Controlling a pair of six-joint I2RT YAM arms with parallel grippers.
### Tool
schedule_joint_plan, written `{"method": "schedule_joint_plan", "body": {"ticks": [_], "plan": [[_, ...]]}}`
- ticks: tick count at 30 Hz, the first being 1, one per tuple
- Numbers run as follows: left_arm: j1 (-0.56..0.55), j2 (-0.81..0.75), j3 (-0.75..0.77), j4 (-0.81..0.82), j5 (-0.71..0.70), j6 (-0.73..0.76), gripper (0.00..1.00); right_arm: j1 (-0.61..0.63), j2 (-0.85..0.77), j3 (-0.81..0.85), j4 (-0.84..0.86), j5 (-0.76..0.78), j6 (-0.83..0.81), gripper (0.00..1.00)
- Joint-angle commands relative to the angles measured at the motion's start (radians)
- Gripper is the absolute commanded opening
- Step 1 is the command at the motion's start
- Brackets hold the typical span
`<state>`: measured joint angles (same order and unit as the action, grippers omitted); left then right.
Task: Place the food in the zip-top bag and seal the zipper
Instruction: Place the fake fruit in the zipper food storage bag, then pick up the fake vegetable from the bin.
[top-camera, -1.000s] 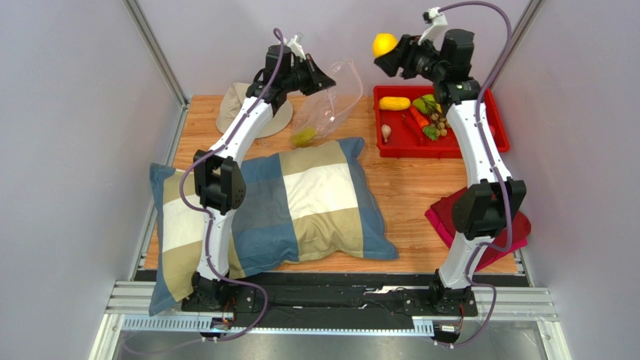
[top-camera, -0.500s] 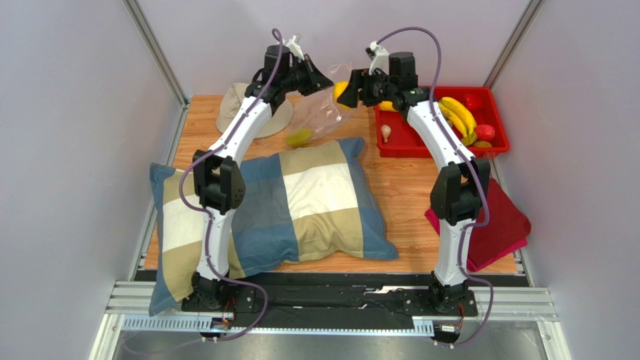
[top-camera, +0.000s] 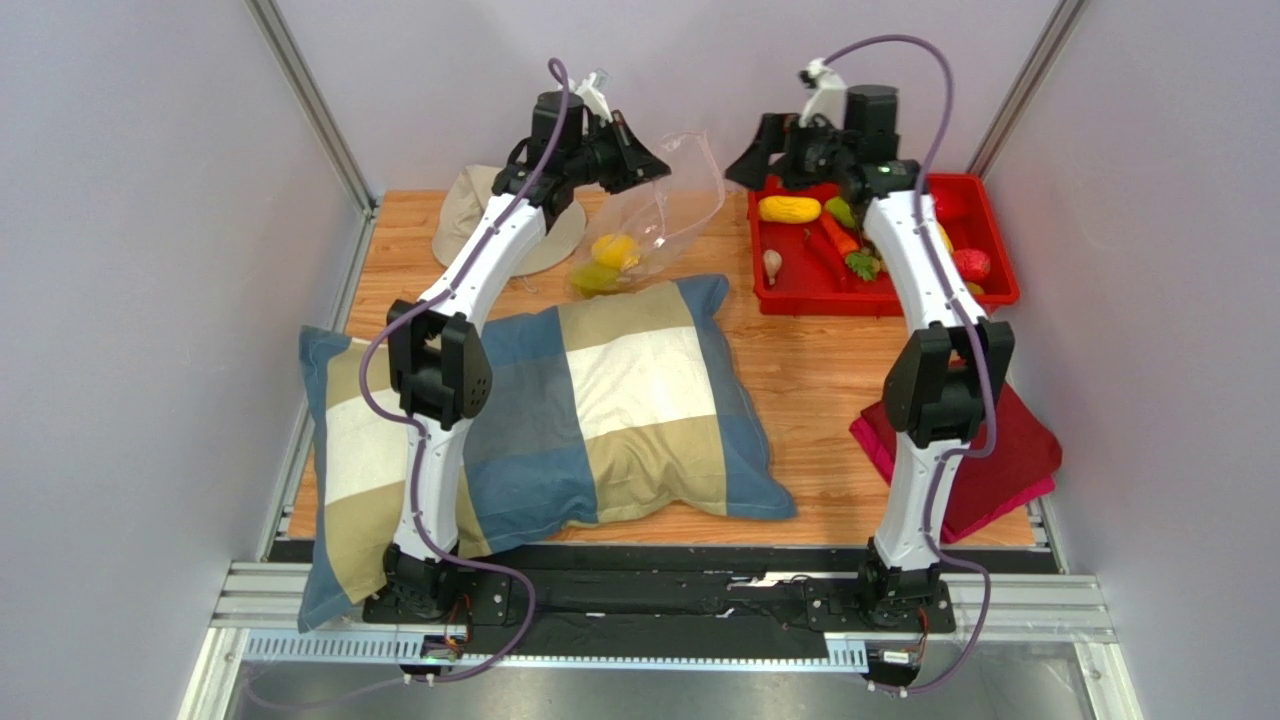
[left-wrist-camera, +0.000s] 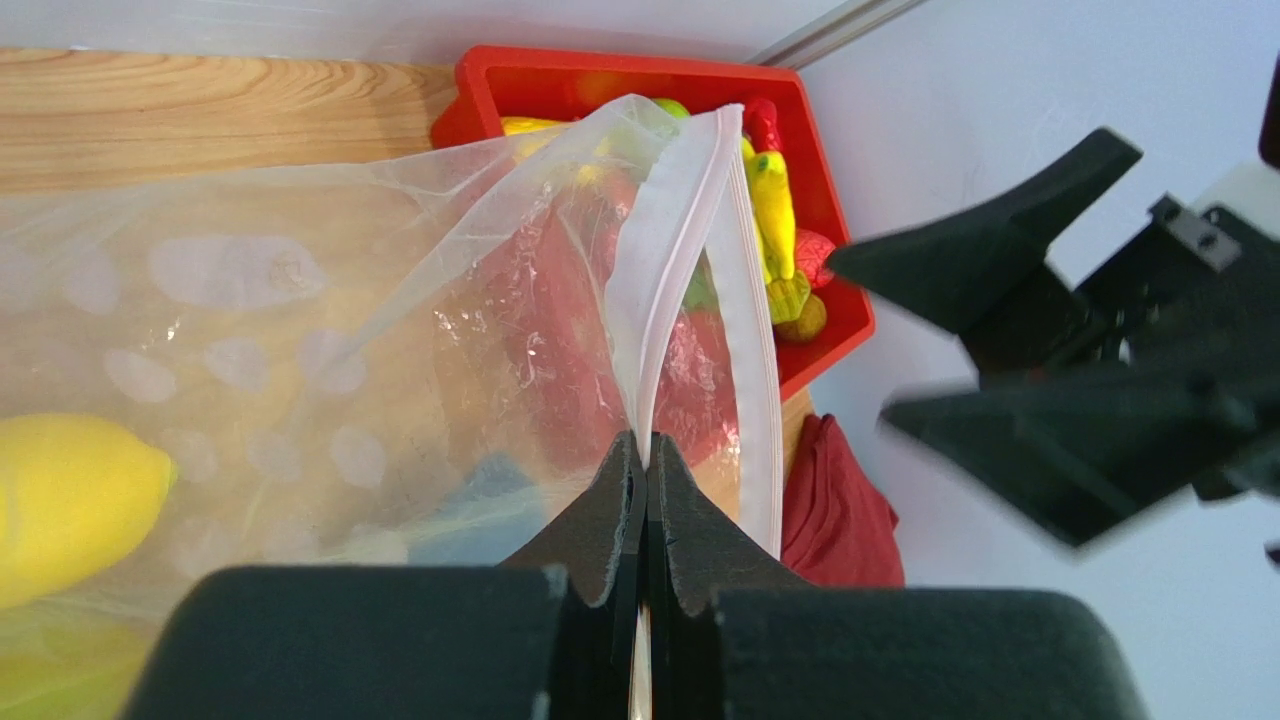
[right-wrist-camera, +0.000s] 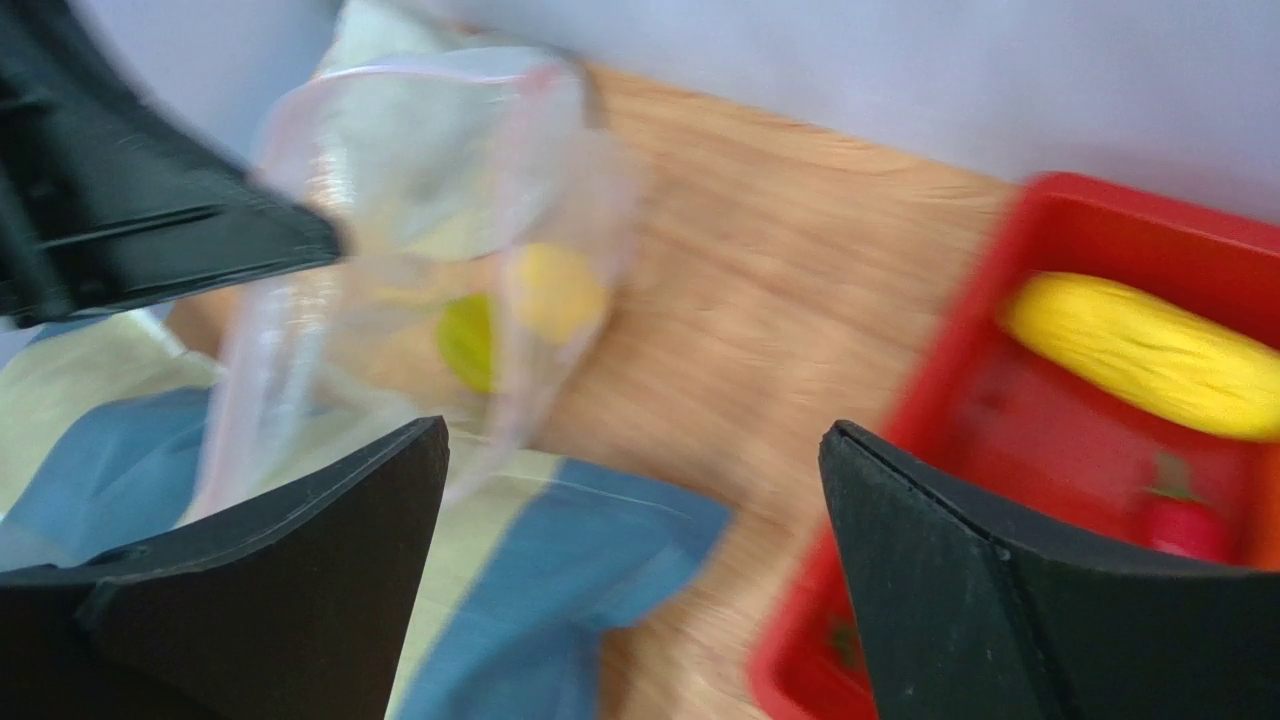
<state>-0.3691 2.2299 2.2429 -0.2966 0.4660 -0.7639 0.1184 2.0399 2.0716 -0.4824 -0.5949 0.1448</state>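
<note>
The clear zip-top bag (top-camera: 669, 203) hangs open at the back of the table, and my left gripper (top-camera: 643, 159) is shut on its zipper (left-wrist-camera: 679, 255) strip, holding the mouth up. Inside the bag lie a yellow lemon (top-camera: 613, 249) (left-wrist-camera: 68, 503) and a green piece (top-camera: 595, 279). My right gripper (top-camera: 747, 162) (right-wrist-camera: 634, 432) hovers open and empty between the bag's mouth and the red tray (top-camera: 992, 225). More food sits in that tray: a yellow cob (top-camera: 789, 209) (right-wrist-camera: 1142, 353), an orange carrot (top-camera: 837, 233) and green pieces (top-camera: 861, 264).
A blue, tan and white checked pillow (top-camera: 601, 398) covers the middle and left of the table. A beige hat (top-camera: 469, 225) lies behind the left arm. A folded red cloth (top-camera: 1022, 450) sits at the right edge. Grey walls close in on three sides.
My right gripper carried the lemon from above the tray to the bag's mouth and opened. The lemon now lies in the bag, and the gripper has drawn back toward the tray.
</note>
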Motion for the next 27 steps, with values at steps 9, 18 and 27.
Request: {"method": "schedule_joint_plan", "body": {"ticks": [9,18,27], "plan": [[-0.002,-0.009,0.027,0.028,0.013,0.009,0.0,-0.21,0.192,0.099,-0.203,0.131,-0.408,0.86],[-0.002,-0.004,0.032,0.027,0.007,0.018,0.0,-0.198,0.345,0.125,-0.177,0.262,-0.501,0.68],[-0.002,-0.001,0.029,0.028,0.01,0.018,0.0,-0.178,0.414,0.122,-0.127,0.385,-0.531,0.65]]}}
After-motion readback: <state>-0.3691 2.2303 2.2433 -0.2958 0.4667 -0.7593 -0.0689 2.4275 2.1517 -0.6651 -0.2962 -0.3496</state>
